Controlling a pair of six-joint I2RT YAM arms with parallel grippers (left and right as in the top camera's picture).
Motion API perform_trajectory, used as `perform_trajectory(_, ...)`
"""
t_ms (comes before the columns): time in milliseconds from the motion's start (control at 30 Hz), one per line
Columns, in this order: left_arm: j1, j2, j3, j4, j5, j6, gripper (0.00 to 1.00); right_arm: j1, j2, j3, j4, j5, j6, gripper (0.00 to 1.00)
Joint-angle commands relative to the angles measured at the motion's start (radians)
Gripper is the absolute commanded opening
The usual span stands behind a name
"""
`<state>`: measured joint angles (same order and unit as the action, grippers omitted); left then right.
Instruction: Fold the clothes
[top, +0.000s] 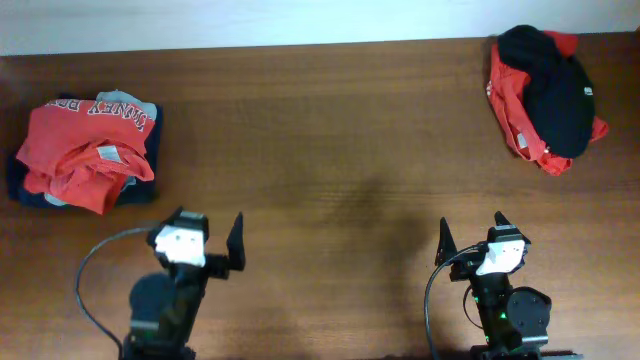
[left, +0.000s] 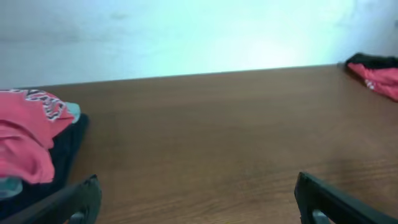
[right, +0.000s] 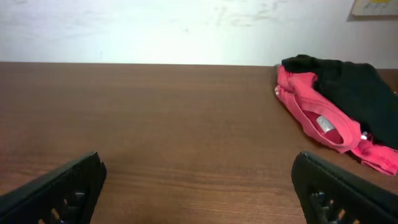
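A pile of clothes (top: 85, 150) lies at the left of the table: red garments on a grey one and a dark navy one. It also shows in the left wrist view (left: 31, 140). A second heap (top: 545, 95) at the far right is a red garment under a black one, seen too in the right wrist view (right: 336, 112) and at the edge of the left wrist view (left: 376, 74). My left gripper (top: 208, 232) is open and empty near the front edge, its fingers (left: 196, 190) wide apart. My right gripper (top: 472, 232) is open and empty, its fingers (right: 199, 180) wide apart.
The wooden table (top: 330, 130) stretches bare between the two piles. A pale wall (right: 186, 28) runs behind its far edge. Black cables (top: 95, 265) loop beside each arm base.
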<state>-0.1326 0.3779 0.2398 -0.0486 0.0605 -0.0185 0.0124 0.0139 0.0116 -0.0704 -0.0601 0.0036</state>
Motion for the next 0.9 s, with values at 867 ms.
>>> perform_trajectory(867,0.038,-0.357,-0.231,-0.023,0.049,0.015,0.99,-0.006,-0.010,-0.006,-0.004,0.012,0.013,0.99)
